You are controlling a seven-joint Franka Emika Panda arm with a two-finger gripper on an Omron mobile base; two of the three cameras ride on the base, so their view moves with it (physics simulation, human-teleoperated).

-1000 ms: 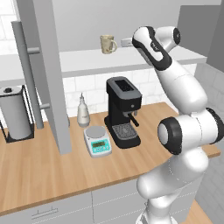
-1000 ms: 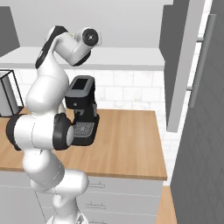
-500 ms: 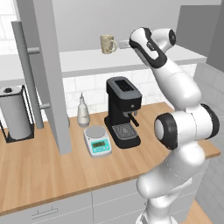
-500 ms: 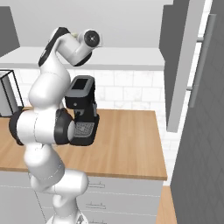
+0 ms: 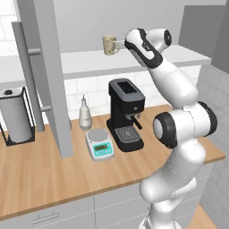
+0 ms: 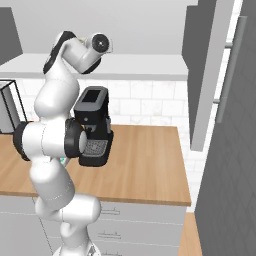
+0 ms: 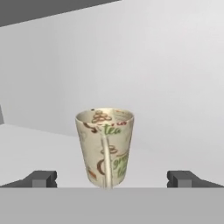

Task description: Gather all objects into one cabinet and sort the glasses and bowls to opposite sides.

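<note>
Beige mug (image 7: 105, 146) upright on pale shelf (image 5: 134, 60), centre frame.
Jaws spread wide, empty, flanking the mug's handle side.

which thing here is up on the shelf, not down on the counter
The beige mug, standing upright on the pale shelf in front of the open claw. The coffee machine, scale and bottle sit on the counter.
</note>
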